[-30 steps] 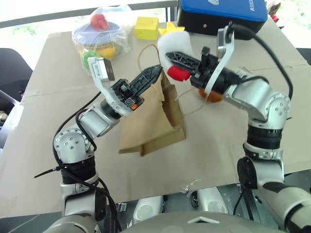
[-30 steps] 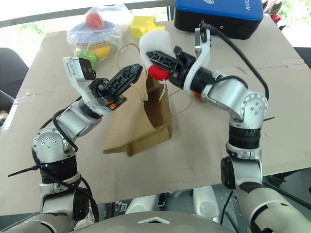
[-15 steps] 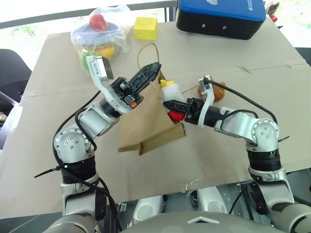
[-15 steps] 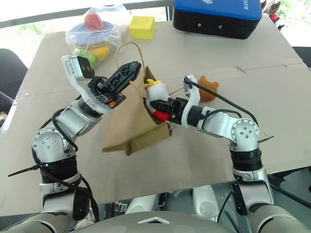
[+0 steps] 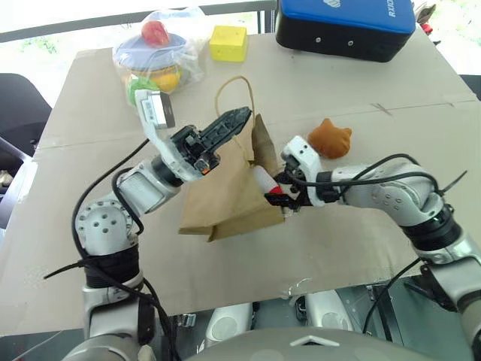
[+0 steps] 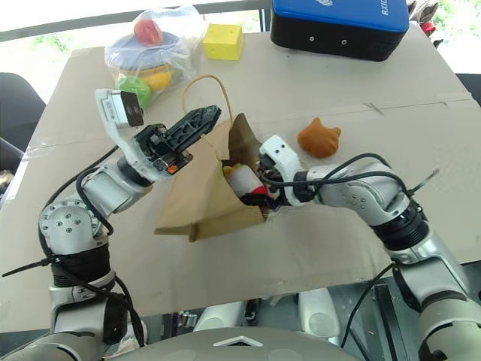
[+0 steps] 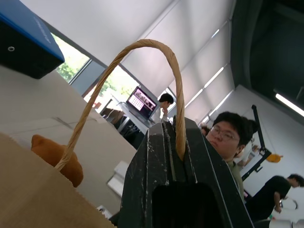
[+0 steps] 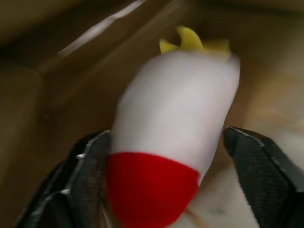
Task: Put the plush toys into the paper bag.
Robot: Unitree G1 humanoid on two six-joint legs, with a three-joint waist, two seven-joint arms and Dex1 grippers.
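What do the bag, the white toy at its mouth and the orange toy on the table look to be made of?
Paper bag: matte brown kraft paper, creased, with a twisted-paper loop handle. White plush toy: soft, fuzzy fabric with a red tip, probably stuffed. Orange bear plush: short-pile fabric, rounded and soft-looking.

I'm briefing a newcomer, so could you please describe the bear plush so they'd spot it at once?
Find the brown paper bag mid-table. Just beyond the right arm, right of the bag's mouth, the bear plush lies alone on the tabletop. It is a round orange-brown head with two small ears, unlike the white, red-tipped plush at the bag's mouth.
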